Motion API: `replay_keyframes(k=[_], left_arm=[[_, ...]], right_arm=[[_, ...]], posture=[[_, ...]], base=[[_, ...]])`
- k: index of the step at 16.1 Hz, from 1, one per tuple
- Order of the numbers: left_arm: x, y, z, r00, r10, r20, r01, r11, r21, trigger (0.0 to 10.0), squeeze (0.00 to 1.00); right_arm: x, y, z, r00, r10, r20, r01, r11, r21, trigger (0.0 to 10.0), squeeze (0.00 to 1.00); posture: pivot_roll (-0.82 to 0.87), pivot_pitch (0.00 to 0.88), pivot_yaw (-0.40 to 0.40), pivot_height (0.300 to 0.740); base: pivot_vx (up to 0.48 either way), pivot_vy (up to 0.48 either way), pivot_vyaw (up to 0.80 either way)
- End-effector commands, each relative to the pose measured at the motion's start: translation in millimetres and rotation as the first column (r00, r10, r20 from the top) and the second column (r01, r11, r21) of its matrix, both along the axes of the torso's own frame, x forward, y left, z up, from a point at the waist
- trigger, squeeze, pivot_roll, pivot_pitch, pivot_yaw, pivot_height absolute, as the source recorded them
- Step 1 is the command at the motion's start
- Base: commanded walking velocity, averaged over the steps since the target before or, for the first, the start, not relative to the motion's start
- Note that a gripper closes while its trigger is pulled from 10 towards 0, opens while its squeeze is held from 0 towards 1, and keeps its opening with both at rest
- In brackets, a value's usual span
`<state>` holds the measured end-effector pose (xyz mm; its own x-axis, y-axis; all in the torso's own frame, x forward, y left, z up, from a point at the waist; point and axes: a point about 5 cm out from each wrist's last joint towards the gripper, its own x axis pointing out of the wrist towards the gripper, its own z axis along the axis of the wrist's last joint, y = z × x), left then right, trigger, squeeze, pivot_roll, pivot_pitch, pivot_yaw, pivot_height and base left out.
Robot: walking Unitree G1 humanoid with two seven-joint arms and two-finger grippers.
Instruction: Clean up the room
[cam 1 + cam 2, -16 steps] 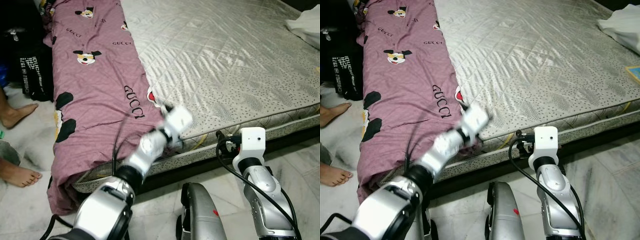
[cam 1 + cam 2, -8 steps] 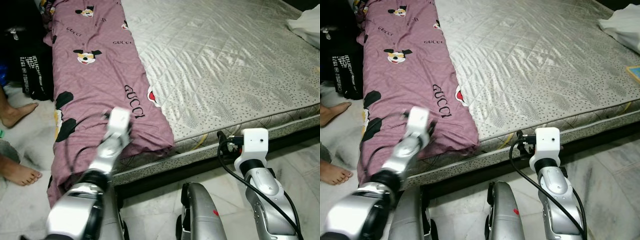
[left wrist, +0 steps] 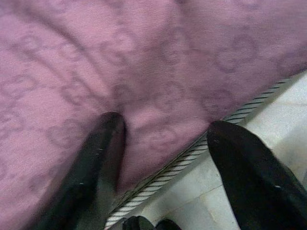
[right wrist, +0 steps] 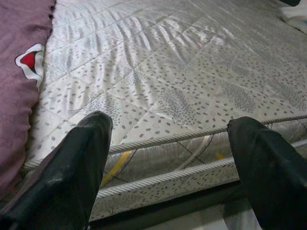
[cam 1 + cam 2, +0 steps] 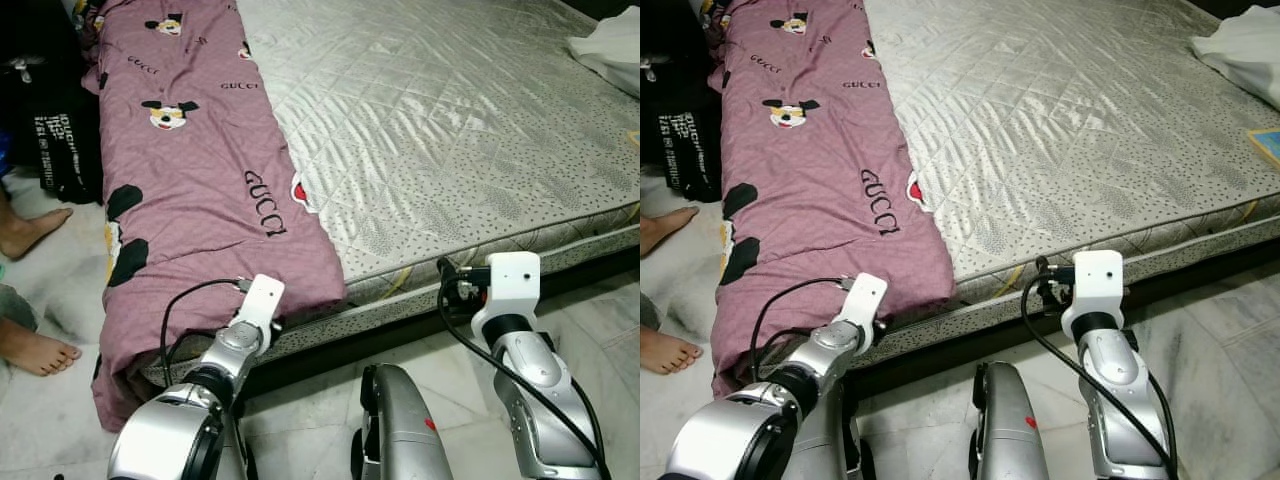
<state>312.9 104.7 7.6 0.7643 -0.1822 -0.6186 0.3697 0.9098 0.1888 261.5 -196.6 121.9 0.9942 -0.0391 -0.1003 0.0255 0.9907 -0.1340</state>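
Note:
A purple bedsheet (image 5: 190, 170) with cartoon-mouse and lettering prints lies along the left side of a grey quilted mattress (image 5: 450, 120) and hangs over its front-left corner. My left arm (image 5: 258, 300) is low at the mattress's front edge, below the sheet's hem. In the left wrist view my left gripper (image 3: 165, 129) is open against the purple sheet (image 3: 158, 57), with one finger (image 3: 108, 139) touching the cloth. My right arm (image 5: 510, 285) is raised at the mattress's front edge. My right gripper (image 4: 170, 122) is open and holds nothing, facing the mattress (image 4: 182, 72).
A white cloth (image 5: 610, 45) lies at the mattress's far right corner, and a yellow-edged blue flat item (image 5: 1267, 145) sits near the right edge. A black bag (image 5: 60, 130) stands left of the bed. A person's bare feet (image 5: 35, 345) rest on the marble floor (image 5: 600, 300) at the left.
My left arm swung from the sheet's right corner leftwards across the cloth, then dropped to the mattress's front edge. The sheet's hem lies flatter. The right arm has barely moved.

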Motion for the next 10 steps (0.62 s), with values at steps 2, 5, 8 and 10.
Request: replay_keyframes(k=[2,5,8,10], left_arm=[[3.8,-12.0,5.8,0.997,-0.080,0.016,0.080,0.996,0.029,10.0,1.00],[17.2,-33.4,27.8,0.971,-0.199,0.131,0.194,0.979,0.055,10.0,1.00],[23.3,-64.8,49.4,0.903,-0.366,0.225,0.355,0.931,0.089,10.0,1.00],[18.7,-82.5,52.5,0.864,-0.452,0.223,0.443,0.892,0.091,10.0,1.00]], right_arm=[[2.5,-0.6,1.0,1.000,-0.012,0.008,0.012,1.000,0.001,10.0,0.00],[9.2,3.7,2.9,1.000,-0.014,0.028,0.013,1.000,0.016,10.0,0.00],[14.8,11.0,1.4,0.999,-0.002,0.035,0.001,0.999,0.033,10.0,0.00],[18.6,16.1,0.9,0.999,0.008,0.040,-0.010,0.999,0.044,10.0,0.00]], posture=[[-0.11,0.107,0.010,0.585],[-0.09,0.078,0.017,0.585],[-0.07,0.059,0.021,0.585],[-0.05,0.044,0.023,0.585]], base=[[0.000,0.000,0.00],[0.000,0.000,0.00],[0.000,0.000,0.00],[0.000,0.000,0.00]])
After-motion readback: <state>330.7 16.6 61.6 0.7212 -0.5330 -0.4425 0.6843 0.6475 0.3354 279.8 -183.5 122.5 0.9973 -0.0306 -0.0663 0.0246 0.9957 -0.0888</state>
